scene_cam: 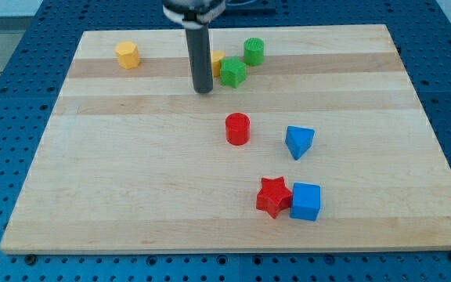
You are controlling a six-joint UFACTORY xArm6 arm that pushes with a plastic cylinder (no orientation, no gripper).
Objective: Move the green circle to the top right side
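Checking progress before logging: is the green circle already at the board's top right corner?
No, the green circle sits near the top middle, just right of my tip, far from that corner.

Red star (273,196) (touching blue cube (306,201)).

Light is bright and even, falling from overhead. The pale wooden counter (131,180) shows no harsh glare, only a soft sheen. Shadows are faint and short, hugging each block's base, as under the red cylinder (237,128). Focus is fairly sharp throughout, slightly soft at the frame's upper centre.
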